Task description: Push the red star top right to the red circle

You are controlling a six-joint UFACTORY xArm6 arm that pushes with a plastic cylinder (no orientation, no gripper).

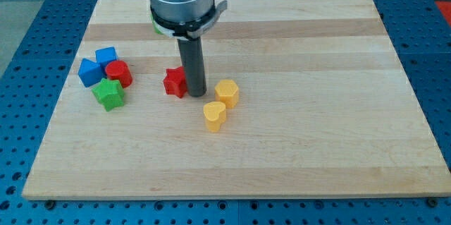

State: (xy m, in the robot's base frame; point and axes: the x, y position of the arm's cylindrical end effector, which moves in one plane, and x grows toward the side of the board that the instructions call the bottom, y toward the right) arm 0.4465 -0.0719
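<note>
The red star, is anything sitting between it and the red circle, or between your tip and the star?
Nothing visible blocks either. My tip sits right against the red star on its right side in the view. Bare board lies between the star and the red circle, which is packed among two blue blocks and the green star at the view's left.

My tip (196, 94) touches the red star (175, 82) at its three o'clock. The red circle (119, 73) sits at the star's nine o'clock, well apart. I see two yellow blocks (220, 104) near my tip's four o'clock.
</note>
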